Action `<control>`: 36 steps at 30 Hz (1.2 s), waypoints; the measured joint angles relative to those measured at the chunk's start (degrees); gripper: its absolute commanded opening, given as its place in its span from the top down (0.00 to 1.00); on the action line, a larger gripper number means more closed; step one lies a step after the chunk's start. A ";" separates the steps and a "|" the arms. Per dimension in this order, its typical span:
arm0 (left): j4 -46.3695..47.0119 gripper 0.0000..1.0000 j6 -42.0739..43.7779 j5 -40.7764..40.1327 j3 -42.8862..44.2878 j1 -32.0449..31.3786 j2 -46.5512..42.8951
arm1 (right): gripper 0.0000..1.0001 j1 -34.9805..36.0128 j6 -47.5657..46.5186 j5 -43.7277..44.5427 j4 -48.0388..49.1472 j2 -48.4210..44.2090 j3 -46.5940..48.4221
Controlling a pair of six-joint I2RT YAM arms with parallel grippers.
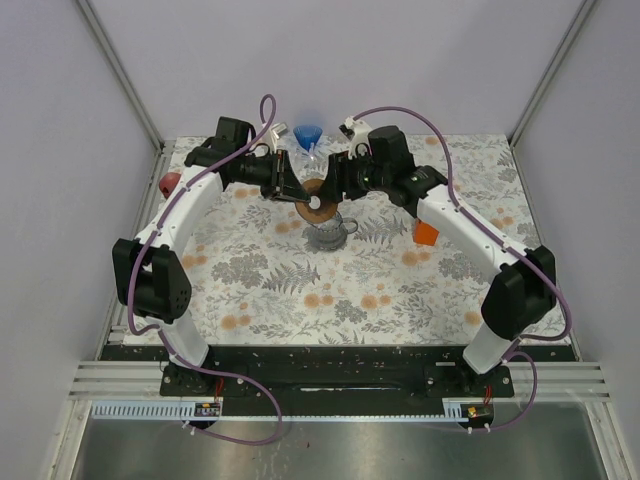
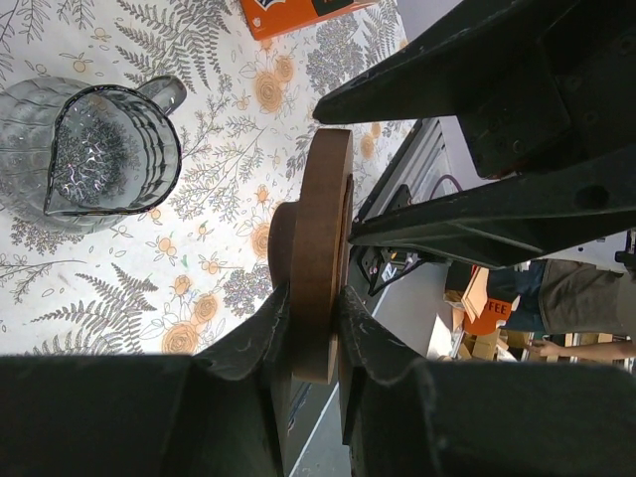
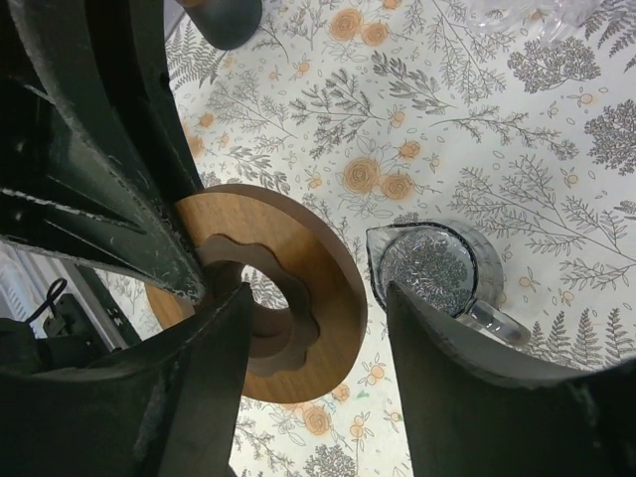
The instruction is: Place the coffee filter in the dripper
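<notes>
Left wrist view: the letters "FFEE" are read on an orange thing (image 2: 490, 310) beyond the tabletop (image 2: 199, 248); the print on the orange box (image 2: 298, 12) cannot be read. The brown wooden ring (image 2: 323, 258) is clamped by its edge in the left jaws, raised near the ribbed glass pitcher (image 2: 99, 149). Its scalloped hole is shown only by the right wrist view, where the right jaws stand parted at the ring. A blue cone (image 1: 308, 133) at the far edge is shown only from above.
</notes>
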 measured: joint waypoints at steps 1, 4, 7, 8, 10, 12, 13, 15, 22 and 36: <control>0.00 1.00 0.00 0.00 0.00 0.00 0.00 | 0.39 0.15 -0.39 0.57 -0.52 0.46 0.66; 0.02 1.00 0.00 0.00 0.00 0.00 0.00 | 0.39 0.37 -1.36 1.29 -2.21 1.64 1.92; 0.04 1.00 0.00 0.02 0.00 0.00 0.00 | 0.44 0.46 -2.21 1.88 -3.69 2.51 2.58; 0.02 1.00 0.00 0.02 0.00 0.00 0.00 | 0.51 0.48 -2.49 1.92 -4.24 2.73 2.78; 0.09 1.00 -0.02 -0.13 0.00 0.00 0.02 | 0.65 0.63 -2.99 1.86 -5.14 2.97 3.13; 0.28 1.00 0.07 -0.24 0.00 0.00 0.11 | 0.80 1.03 -3.61 2.38 -5.77 2.97 3.56; -0.04 1.00 0.17 -0.15 0.00 0.00 0.11 | 0.89 1.18 -3.96 2.64 -6.12 2.97 3.72; 0.15 0.98 0.24 -0.26 0.00 0.00 0.11 | 1.00 1.22 -4.44 2.93 -6.27 3.02 4.02; -2.51 0.20 2.86 -6.14 1.79 -0.39 1.03 | 1.00 1.42 -6.60 6.99 -11.34 4.59 7.30; -7.17 0.12 9.22 -27.39 6.75 3.43 2.69 | 1.00 0.90 -12.15 12.59 -30.23 24.96 26.45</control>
